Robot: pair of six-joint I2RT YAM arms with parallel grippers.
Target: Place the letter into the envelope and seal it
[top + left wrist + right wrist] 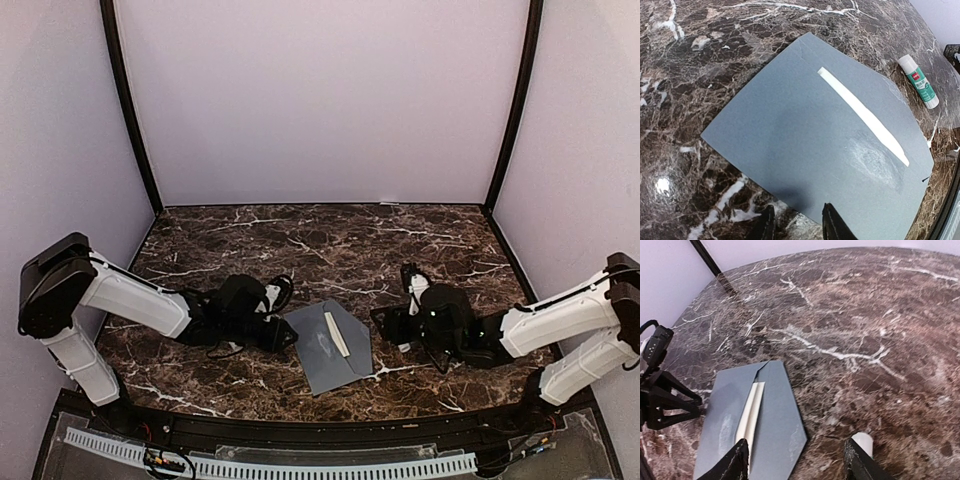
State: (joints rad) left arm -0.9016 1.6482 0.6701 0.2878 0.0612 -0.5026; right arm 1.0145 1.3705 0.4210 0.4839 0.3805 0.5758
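Letter sat inside the envelope, with only a thin cream strip showing at the mouth. Flap lay open, flat on the counter. Envelope was mid-counter near the front edge, open marble beyond. Left fingers were slightly parted, gripping nothing, at the envelope's edge. Right fingers were spread wide above the counter just right of the flap. Glue stick lay beside the flap: green label, red logo, text unreadable.

Seeing only a thin cream strip of the letter, rest tucked out of sight inside the envelope. Cropped at the bottom edge of the right wrist view: the glue stick, down to its white end, and the envelope's near end. Can't read the label print, too small.
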